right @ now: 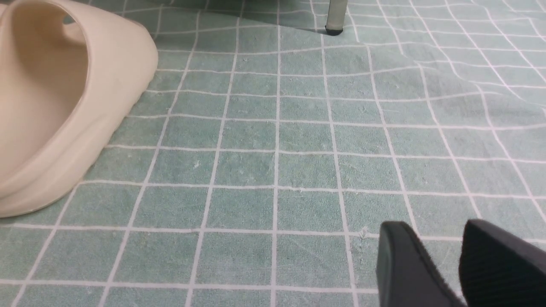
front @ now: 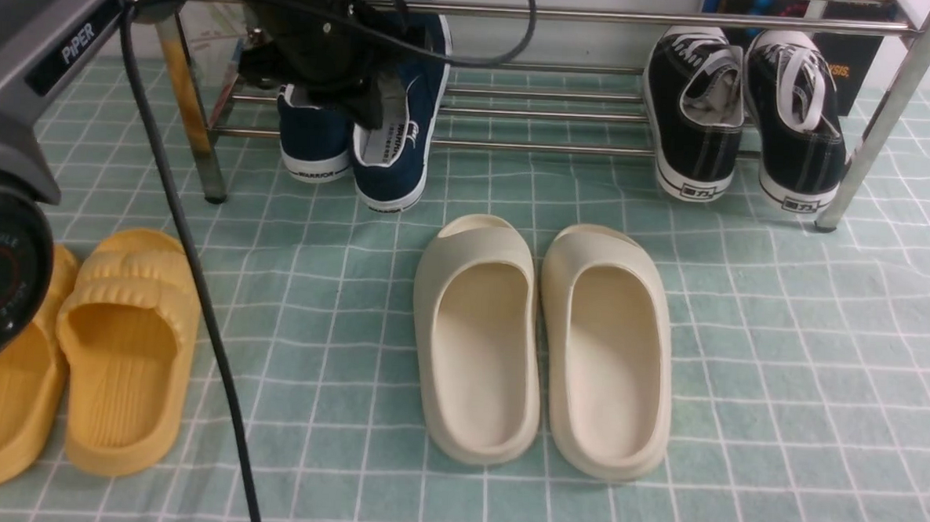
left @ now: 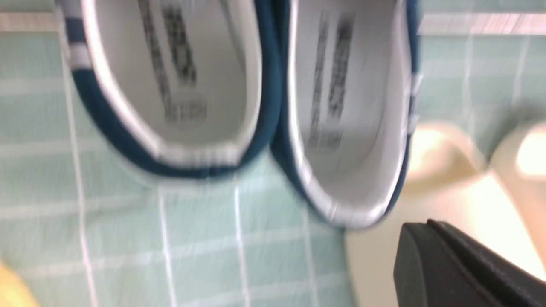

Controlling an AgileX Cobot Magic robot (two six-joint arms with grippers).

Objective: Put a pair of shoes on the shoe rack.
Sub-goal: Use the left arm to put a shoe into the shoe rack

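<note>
Two navy-blue slip-on shoes, one (front: 313,141) and the other (front: 395,160), rest on the lower bars of the chrome shoe rack (front: 548,147) at its left end. Their heels hang over the front bar, and the right-hand one sits further forward. My left gripper (front: 366,104) hovers just over their heels. In the blurred left wrist view both shoes (left: 170,85) (left: 341,128) show their grey insoles, and the left gripper (left: 420,228) is shut, clear of them and holding nothing. The right gripper (right: 435,226) stands open low over the cloth, with nothing between its fingers.
Black lace-up sneakers (front: 742,116) occupy the rack's right end. Cream slides (front: 544,343) lie mid-floor in front of the rack, and one of them (right: 64,98) shows beside the right gripper. Yellow slides (front: 116,340) lie at the front left. A black cable (front: 197,281) hangs from the left arm.
</note>
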